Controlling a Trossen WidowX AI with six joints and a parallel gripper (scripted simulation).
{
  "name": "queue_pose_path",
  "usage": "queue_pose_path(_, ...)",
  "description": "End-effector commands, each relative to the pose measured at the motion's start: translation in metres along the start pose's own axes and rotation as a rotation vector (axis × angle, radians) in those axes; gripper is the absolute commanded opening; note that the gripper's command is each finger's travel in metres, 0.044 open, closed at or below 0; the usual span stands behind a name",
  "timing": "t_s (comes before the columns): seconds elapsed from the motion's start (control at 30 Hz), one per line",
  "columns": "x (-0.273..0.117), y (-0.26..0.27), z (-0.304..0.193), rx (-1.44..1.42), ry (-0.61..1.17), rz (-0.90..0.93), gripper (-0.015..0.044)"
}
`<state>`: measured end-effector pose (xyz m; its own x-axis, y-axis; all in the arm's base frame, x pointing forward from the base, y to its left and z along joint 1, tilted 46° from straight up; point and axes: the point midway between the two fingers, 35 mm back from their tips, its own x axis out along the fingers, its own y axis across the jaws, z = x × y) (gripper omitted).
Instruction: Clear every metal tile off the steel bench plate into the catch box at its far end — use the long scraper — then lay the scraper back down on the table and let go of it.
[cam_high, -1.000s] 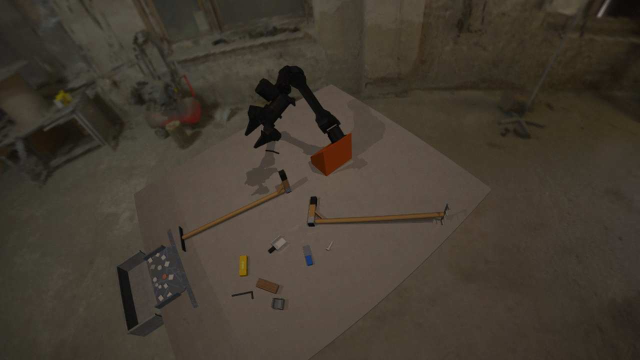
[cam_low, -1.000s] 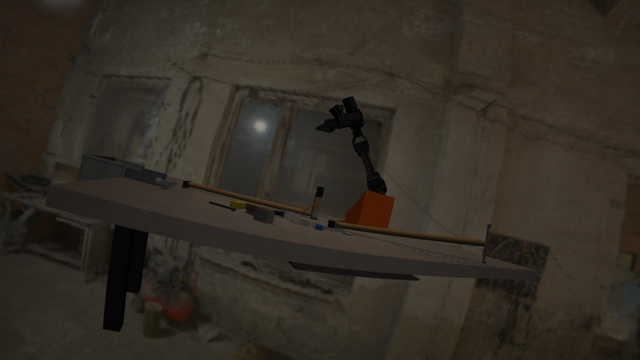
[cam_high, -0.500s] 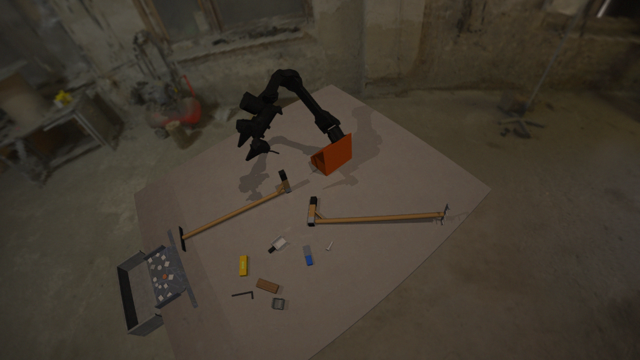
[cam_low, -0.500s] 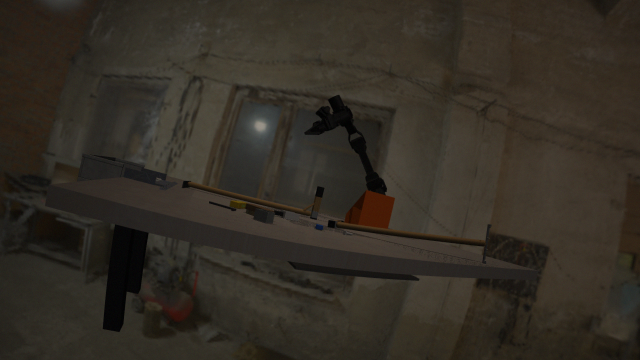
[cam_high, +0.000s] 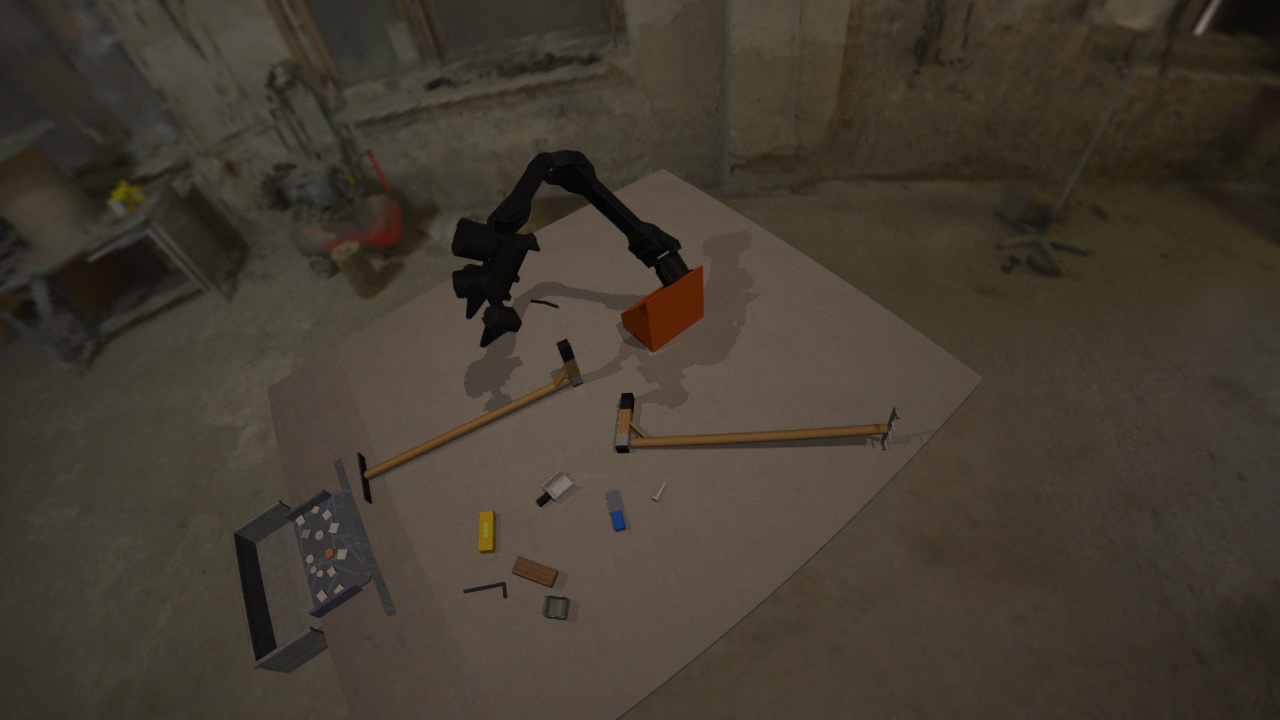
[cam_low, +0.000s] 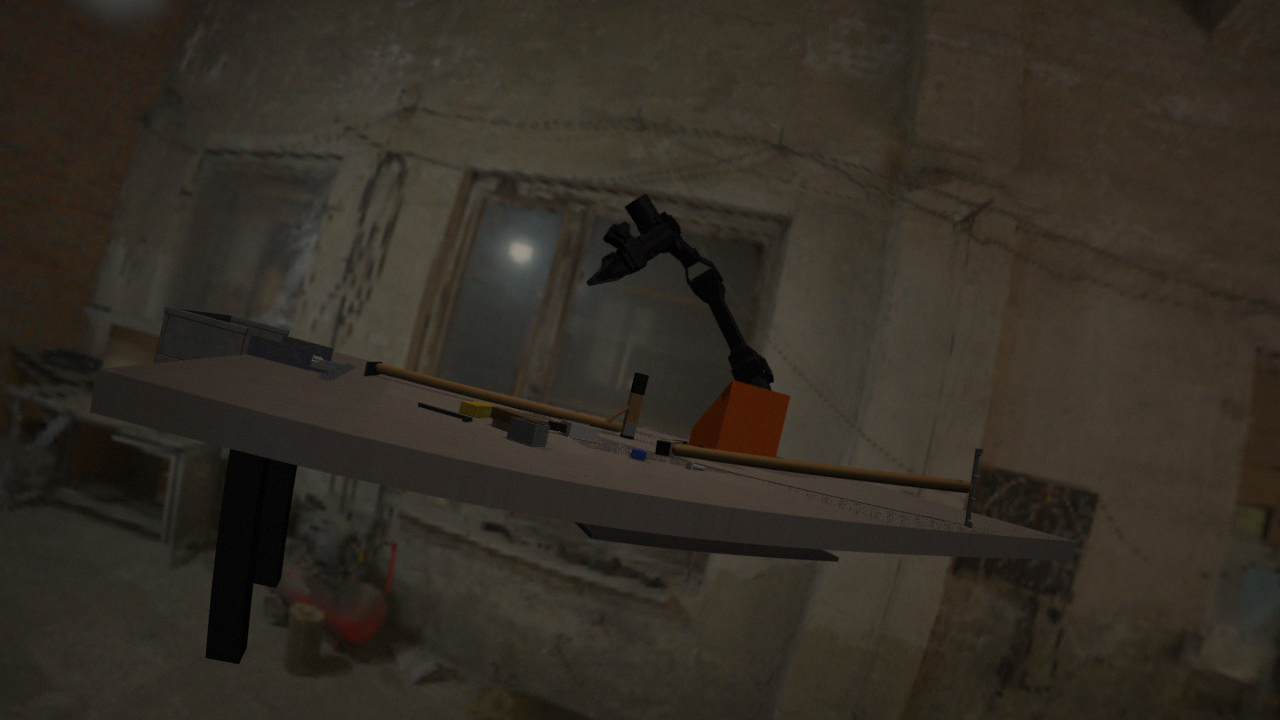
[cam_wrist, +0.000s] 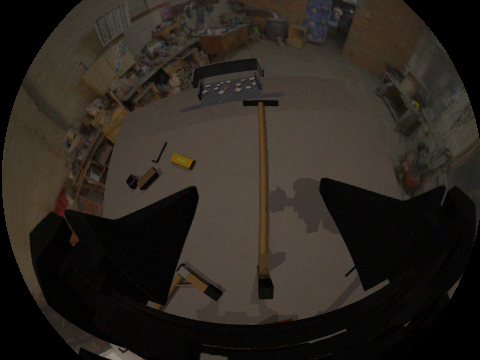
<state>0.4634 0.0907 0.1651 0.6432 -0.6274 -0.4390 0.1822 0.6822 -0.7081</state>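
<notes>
At far left in the top view, we see the catch box (cam_high: 268, 664) (cam_low: 201, 338) (cam_wrist: 227, 66) at the far end of the steel bench plate (cam_high: 359, 528) (cam_low: 329, 368) (cam_wrist: 215, 100), where pale metal tiles (cam_high: 333, 528) (cam_low: 317, 359) (cam_wrist: 221, 92) and one orange disc (cam_high: 329, 553) (cam_wrist: 226, 88) lie scattered, awaiting clearing. Just beside the plate is the dark blade of the long scraper (cam_high: 465, 429) (cam_low: 492, 394) (cam_wrist: 263, 175), which lies on the table (cam_high: 760, 537) (cam_low: 363, 439) (cam_wrist: 325, 135), its wooden shaft slanting toward the robot. Above the table, we find the gripper (cam_high: 477, 328) (cam_low: 590, 283) (cam_wrist: 259, 188) spread wide, nothing in its grasp, its fingers well apart from the scraper. Next come a black hex key (cam_high: 486, 588) (cam_low: 444, 412) (cam_wrist: 160, 152), a yellow box (cam_high: 486, 531) (cam_low: 476, 409) (cam_wrist: 182, 161), a brown block (cam_high: 535, 571) (cam_wrist: 148, 178), a small gray tray (cam_high: 555, 596) (cam_low: 528, 432) and a blue-handled tool (cam_high: 617, 519) (cam_low: 638, 454). Behind them, the arm rises at an orange base (cam_high: 671, 313) (cam_low: 751, 420). To the right, we see a bolt (cam_high: 659, 491) (cam_low: 695, 465) and a long-handled rake (cam_high: 760, 437) (cam_low: 823, 467), its tines near the table's edge.
</notes>
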Motion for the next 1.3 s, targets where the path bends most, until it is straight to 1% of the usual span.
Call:
queue_pose_path(0.0, 0.022, -0.001, -0.004, 0.006, 0.057, -0.006, 0.044)
queue_pose_path(0.5, 0.086, -0.013, -0.021, 0.041, 0.226, -0.026, 0.044)
queue_pose_path(1.03, 0.152, -0.03, -0.055, 0.093, 0.414, -0.045, 0.044)
queue_pose_path(1.27, 0.171, -0.036, -0.068, 0.111, 0.473, -0.051, 0.044)
